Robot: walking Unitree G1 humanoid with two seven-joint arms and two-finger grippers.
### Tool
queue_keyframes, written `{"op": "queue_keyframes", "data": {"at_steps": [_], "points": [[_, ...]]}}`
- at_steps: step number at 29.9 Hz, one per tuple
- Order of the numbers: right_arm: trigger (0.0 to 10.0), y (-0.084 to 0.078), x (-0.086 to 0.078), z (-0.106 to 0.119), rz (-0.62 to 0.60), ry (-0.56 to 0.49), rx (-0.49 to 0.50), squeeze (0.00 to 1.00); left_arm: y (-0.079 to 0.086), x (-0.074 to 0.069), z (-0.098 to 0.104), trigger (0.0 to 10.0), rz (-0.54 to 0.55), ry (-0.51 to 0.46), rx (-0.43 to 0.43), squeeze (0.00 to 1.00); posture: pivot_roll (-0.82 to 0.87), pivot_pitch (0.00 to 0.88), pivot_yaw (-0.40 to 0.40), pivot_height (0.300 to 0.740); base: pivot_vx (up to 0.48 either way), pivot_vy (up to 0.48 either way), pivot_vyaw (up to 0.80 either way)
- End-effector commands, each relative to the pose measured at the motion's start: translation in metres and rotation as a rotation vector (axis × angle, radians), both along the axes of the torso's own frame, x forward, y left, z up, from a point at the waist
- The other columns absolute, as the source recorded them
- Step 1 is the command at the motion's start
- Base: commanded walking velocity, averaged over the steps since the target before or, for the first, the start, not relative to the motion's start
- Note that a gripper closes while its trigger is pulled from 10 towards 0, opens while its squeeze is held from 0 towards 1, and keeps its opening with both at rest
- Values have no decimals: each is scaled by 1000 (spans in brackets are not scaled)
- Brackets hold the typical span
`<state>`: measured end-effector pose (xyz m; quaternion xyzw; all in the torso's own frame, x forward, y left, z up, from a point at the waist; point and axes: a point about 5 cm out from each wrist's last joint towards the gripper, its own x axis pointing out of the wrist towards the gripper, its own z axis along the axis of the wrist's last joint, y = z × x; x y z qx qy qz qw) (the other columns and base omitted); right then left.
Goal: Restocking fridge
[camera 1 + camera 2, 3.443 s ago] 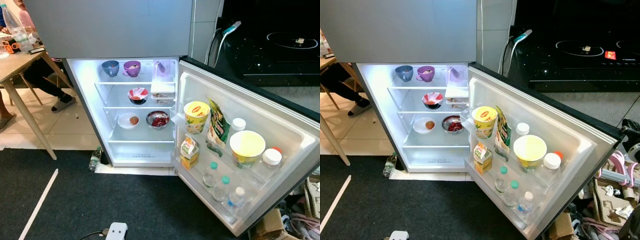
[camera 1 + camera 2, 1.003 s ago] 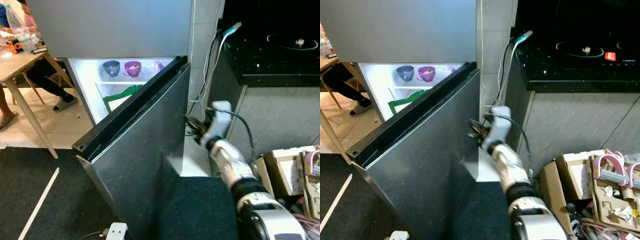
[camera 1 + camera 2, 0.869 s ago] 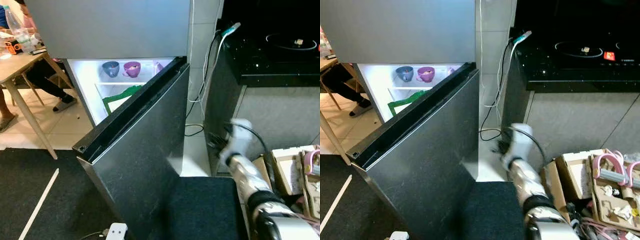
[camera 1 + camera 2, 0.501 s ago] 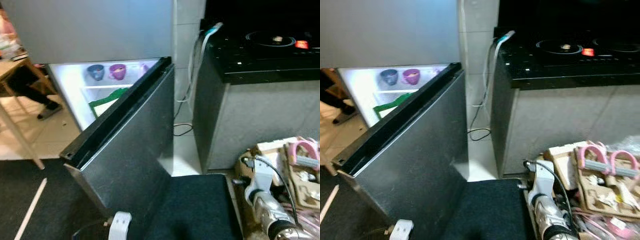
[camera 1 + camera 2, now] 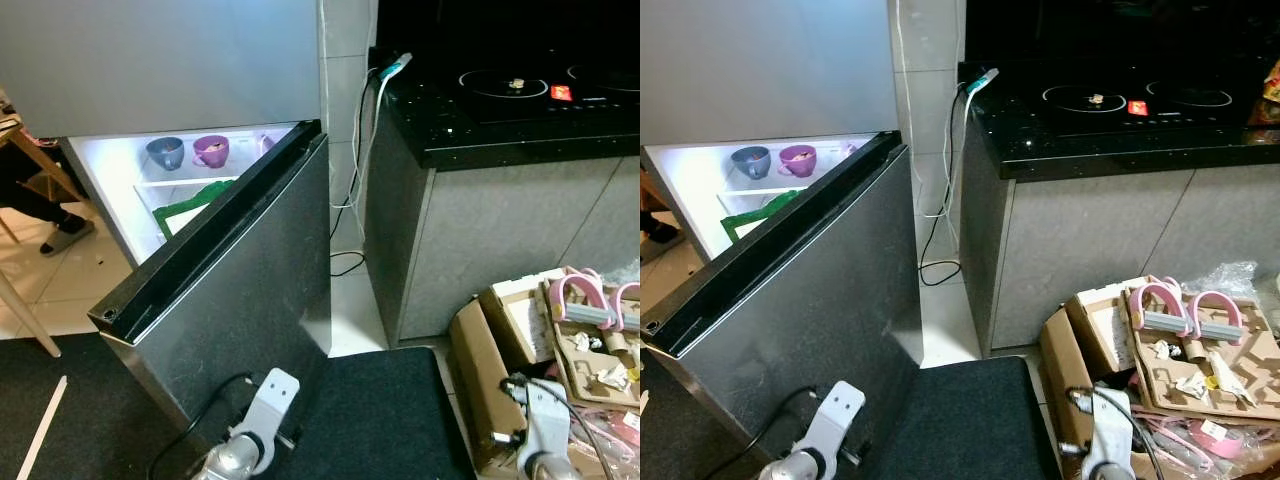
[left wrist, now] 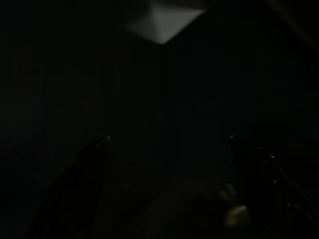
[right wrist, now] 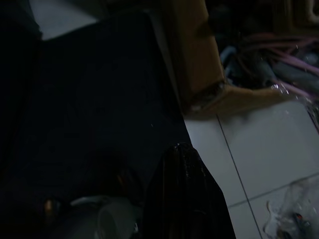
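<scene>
Beside counter (image 5: pixel 500 130), fridge door (image 5: pixel 250 290) ajar

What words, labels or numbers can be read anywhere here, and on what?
None can be read.
Red display on the cooktop: lit, too small to read.
Green-edged packet in the fridge: no print can be made out.
Cardboard boxes: any print is too blurred to read.

Silver-white wrist brackets (image 5: pixel 265 405), black cables looped on both wrists (image 5: pixel 535 420), black jaws.
</scene>
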<state>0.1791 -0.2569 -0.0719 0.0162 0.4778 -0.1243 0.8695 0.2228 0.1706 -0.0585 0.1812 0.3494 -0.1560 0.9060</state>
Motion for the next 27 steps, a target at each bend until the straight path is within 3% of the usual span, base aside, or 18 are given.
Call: {"op": "queue_keyframes", "data": {"at_steps": [1, 6, 7, 8, 9, 12, 13, 14, 15, 17, 18, 19, 22, 27], "points": [[10000, -3, 0, 1, -11, 1, -8, 0, 11, 8, 6, 10000, 18, -42, 48, 0, -60, 0, 16, 740, 0, 0, 0], [10000, -7, -3, 1, -21, 4, -10, 0, 76, 23, 31, 10000, 185, -158, 240, 0, -63, 0, 22, 740, 0, 0, 0], [10000, -7, -3, 1, -21, 4, -10, 0, 76, 23, 31, 10000, 185, -158, 240, 0, -63, 0, 22, 740, 0, 0, 0], [10000, -7, -3, 1, -19, 5, -13, 0, 98, 24, 40, 10000, 246, -180, 286, 0, -63, 0, 22, 740, 0, 0, 0], [10000, -7, -3, 1, -19, 5, -13, 0, 98, 24, 40, 10000, 246, -180, 286, 0, -63, 0, 22, 740, 0, 0, 0], [10000, -8, -3, 1, -16, 6, -18, 0, 160, 20, 70, 10000, 406, -236, 421, 0, -58, 0, 23, 740, 0, 0, 0], [10000, -8, -3, 1, -16, 6, -18, 0, 160, 20, 70, 10000, 406, -236, 421, 0, -58, 0, 23, 740, 0, 0, 0], [10000, -8, -3, 1, -16, 5, -18, 0, 178, 16, 80, 10000, 456, -251, 466, 0, -58, 0, 23, 740, 0, 0, 0], [10000, -8, -3, 1, -16, 5, -18, 0, 178, 16, 80, 10000, 456, -251, 466, 0, -58, 0, 23, 740, 0, 0, 0], [10000, -7, -2, 2, -16, 0, -16, 0, 211, 8, 100, 10000, 567, -278, 560, 0, -56, 0, 23, 740, 0, 0, 0], [10000, -7, -2, 2, -16, 0, -16, 0, 211, 8, 100, 10000, 567, -278, 560, 0, -56, 0, 23, 740, 0, 0, 0], [10000, -7, -1, 2, -16, -1, -15, 0, 224, 4, 110, 10000, 620, -300, 597, 0, -56, 0, 26, 740, 0, 0, 0], [10000, -6, -1, 2, -19, -8, -10, 0, 227, 8, 117, 10000, 629, -345, 616, 0, -56, 0, 33, 740, 0, 0, 0], [10000, -1, 1, 1, 0, -29, 25, 0, 176, 8, 72, 10000, 505, -255, 464, 0, -54, 0, 27, 740, 0, 0, 0]]}}
